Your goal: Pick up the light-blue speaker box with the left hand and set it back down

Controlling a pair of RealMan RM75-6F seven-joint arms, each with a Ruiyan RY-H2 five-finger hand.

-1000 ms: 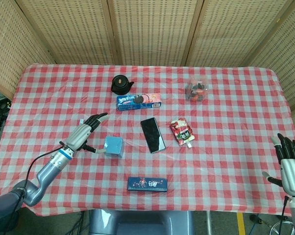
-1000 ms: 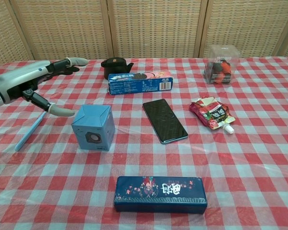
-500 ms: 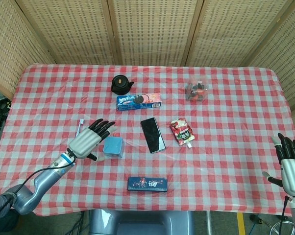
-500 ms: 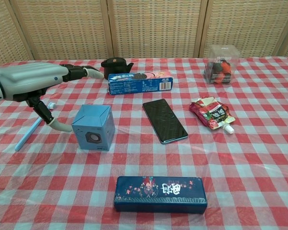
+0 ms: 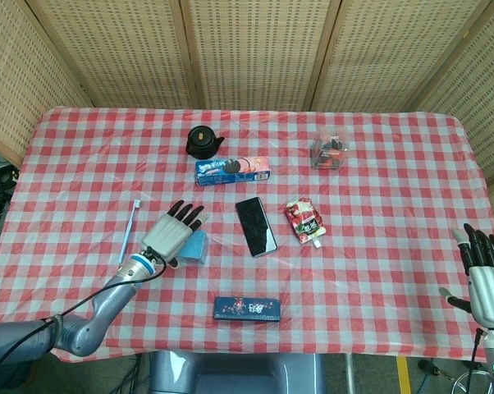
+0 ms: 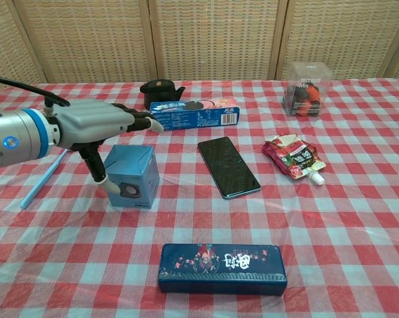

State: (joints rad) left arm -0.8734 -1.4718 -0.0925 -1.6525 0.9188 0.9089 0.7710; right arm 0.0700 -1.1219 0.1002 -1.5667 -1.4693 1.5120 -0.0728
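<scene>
The left hand (image 6: 97, 126) is now hovering over the light-blue speaker box (image 6: 130, 175) – having swung in from its left – fingers spread, thumb at the near-left edge, gripping nothing yet, the box sitting just left of the black phone (image 5: 256, 226), so the grasp looks imminent.

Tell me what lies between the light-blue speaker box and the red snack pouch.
The black phone lies flat on the cloth between the light-blue speaker box and the red snack pouch; both the head and chest views show it.

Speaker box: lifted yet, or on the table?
On the table. The speaker box sits flat on the cloth; the left robot hand is over it, thumb at its front.
</scene>
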